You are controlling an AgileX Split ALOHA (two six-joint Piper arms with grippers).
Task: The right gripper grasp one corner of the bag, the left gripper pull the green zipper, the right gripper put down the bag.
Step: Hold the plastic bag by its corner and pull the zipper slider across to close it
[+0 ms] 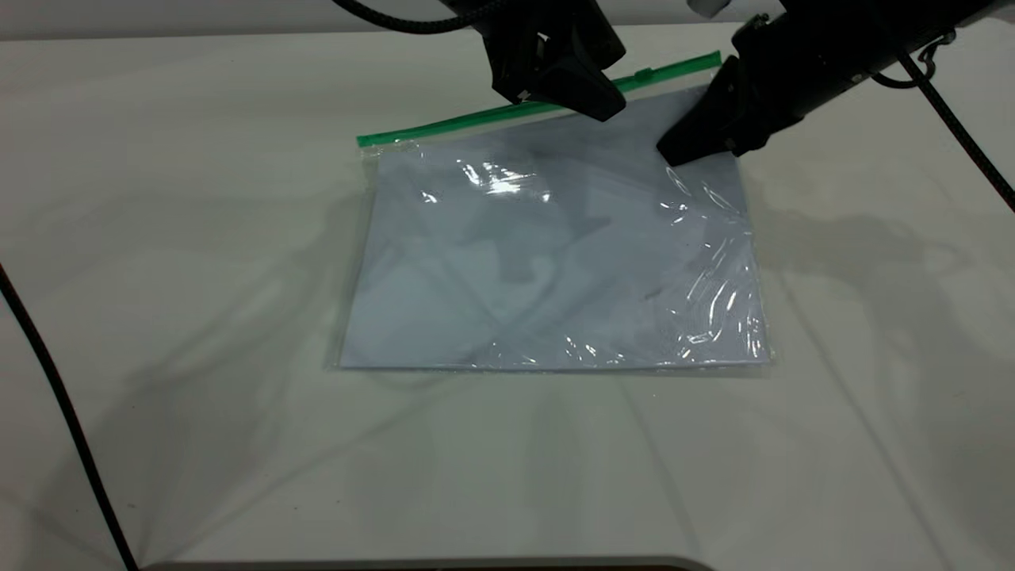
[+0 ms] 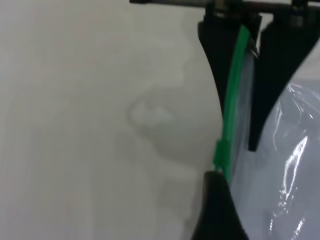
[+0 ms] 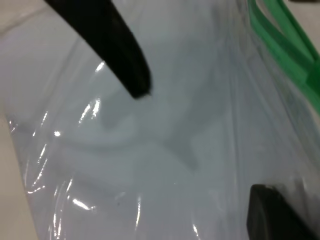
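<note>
The bag (image 1: 555,262) lies partly on the white table, its far right corner held up, with white paper inside. The green zipper (image 1: 476,119) runs along its far edge, and its slider tab (image 1: 644,75) sits near the right end. My right gripper (image 1: 674,151) is shut on the bag's far right corner, holding it up. In the right wrist view the zipper (image 3: 280,45) is off to one side. My left gripper (image 1: 599,103) hovers over the zipper just left of the slider. In the left wrist view the slider (image 2: 222,150) lies just beyond the left gripper (image 2: 216,200).
The table (image 1: 198,238) has a smooth white top. A black cable (image 1: 47,381) crosses its left side and another (image 1: 959,135) hangs at the far right. The table's front edge (image 1: 396,565) is well away from the bag's near side.
</note>
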